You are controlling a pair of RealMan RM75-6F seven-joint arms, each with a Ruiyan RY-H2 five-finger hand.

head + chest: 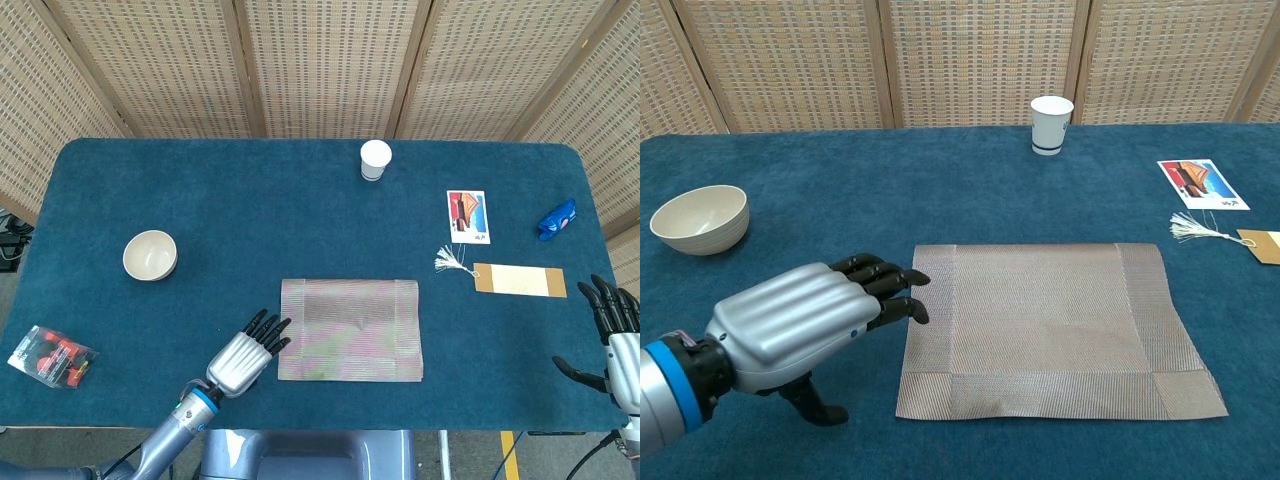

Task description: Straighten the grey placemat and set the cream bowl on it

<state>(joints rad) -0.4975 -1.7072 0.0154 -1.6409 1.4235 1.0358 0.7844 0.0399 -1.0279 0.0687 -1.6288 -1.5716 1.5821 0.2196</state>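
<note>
The grey placemat [350,329] [1050,328] lies flat near the table's front edge, its sides about square to the edge. The cream bowl [150,255] [700,219] stands upright and empty on the blue cloth, well to the left of the mat. My left hand [244,356] [805,325] hovers at the mat's near-left corner, fingers stretched out with their tips at its left edge, holding nothing. My right hand [614,337] stays at the table's front right corner, fingers spread and empty; the chest view does not show it.
A white paper cup [375,160] [1051,124] stands at the back centre. A picture card [468,217] [1201,184], a tasselled tan tag [515,280] and a blue wrapped item [557,220] lie at the right. A red-and-black packet [50,356] lies at the front left.
</note>
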